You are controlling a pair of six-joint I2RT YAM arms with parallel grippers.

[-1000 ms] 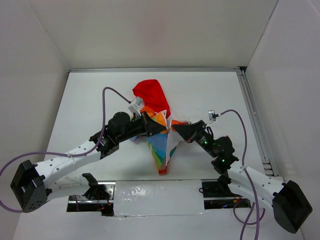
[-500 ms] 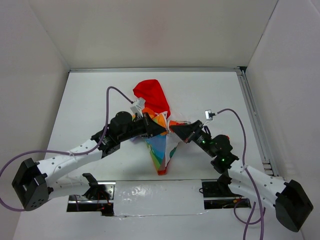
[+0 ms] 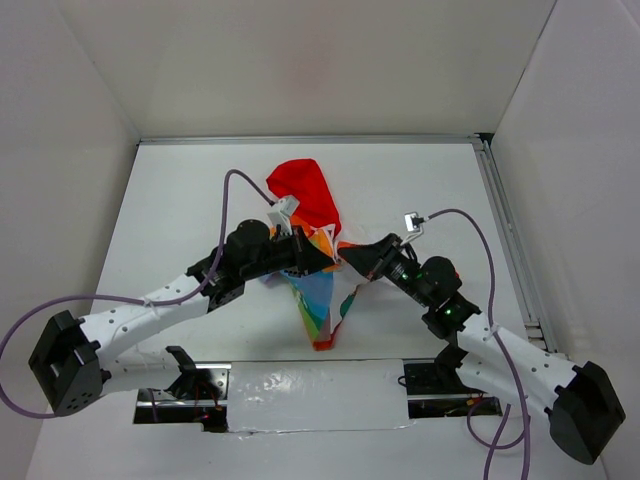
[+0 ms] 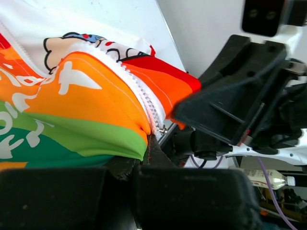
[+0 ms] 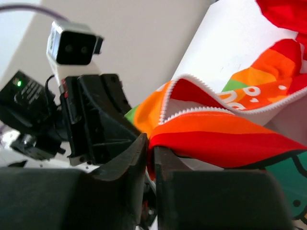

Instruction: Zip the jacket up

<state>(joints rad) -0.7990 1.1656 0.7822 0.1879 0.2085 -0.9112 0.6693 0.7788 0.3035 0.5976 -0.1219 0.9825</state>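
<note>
Table (image 3: 170,200), white, walled white on three sides. Jacket (image 3: 314,292) bunched at centre, hood (image 3: 305,192) toward far edge. Left gripper (image 3: 320,262), right gripper (image 3: 348,257): both clamped on zipper edges.

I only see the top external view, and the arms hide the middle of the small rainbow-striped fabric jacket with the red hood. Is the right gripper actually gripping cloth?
Observer: Yes. The right wrist view shows the right gripper closed on a red edge of the jacket.
Operator: And the left?
Observer: The left wrist view shows the left gripper closed on fabric at the end of a row of white zipper teeth.
Operator: Is the zip meshed there?
Observer: No. In the right wrist view two rows of teeth spread apart.
</note>
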